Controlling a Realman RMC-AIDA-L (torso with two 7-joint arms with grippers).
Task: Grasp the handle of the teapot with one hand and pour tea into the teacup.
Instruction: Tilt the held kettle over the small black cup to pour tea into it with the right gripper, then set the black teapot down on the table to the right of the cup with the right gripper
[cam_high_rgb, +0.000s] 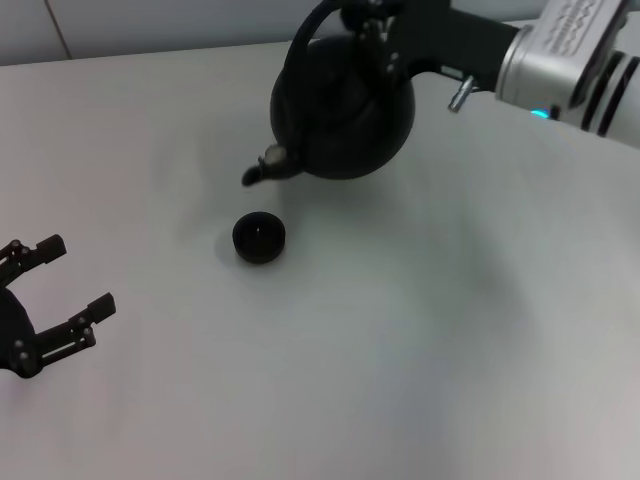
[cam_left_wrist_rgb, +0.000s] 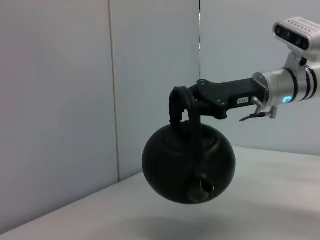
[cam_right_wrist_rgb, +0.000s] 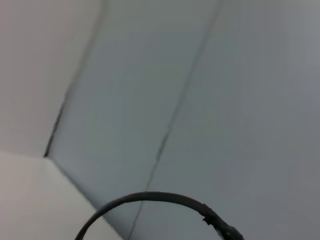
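A plain pale grey worktop (cam_high_rgb: 420, 350) fills the head view, with a light wall behind it along the top edge of the frame. In the left wrist view the same wall shows as flat grey panels with thin vertical seams.

In the upper middle of the head view hangs the teapot (cam_high_rgb: 345, 110), a large round matte-black pot, lifted clear of the worktop. It is tilted, with its short spout (cam_high_rgb: 262, 167) pointing down and toward the lower left of the frame. The left wrist view shows the teapot (cam_left_wrist_rgb: 189, 162) from the front, in the air above the worktop with a soft shadow under it, the spout's open mouth (cam_left_wrist_rgb: 205, 186) facing the camera low on the body.

The right end effector (cam_high_rgb: 372, 25) comes in from the upper right of the head view on a black and silver arm, and is clamped around the handle (cam_high_rgb: 310, 30), the thick black arch over the pot. In the left wrist view the handle (cam_left_wrist_rgb: 177, 107) is seen held in the black fingers at the end of that arm. The right wrist view shows only a thin dark curve of the handle (cam_right_wrist_rgb: 150, 196) against the wall.

The teacup (cam_high_rgb: 259, 238), small, low and black, stands on the worktop just below the spout tip in the head view, slightly apart from it. Its inside looks dark; I cannot tell whether it holds any liquid.

The left end effector (cam_high_rgb: 60, 290) rests at the lower left edge of the head view, fingers spread wide, holding nothing.
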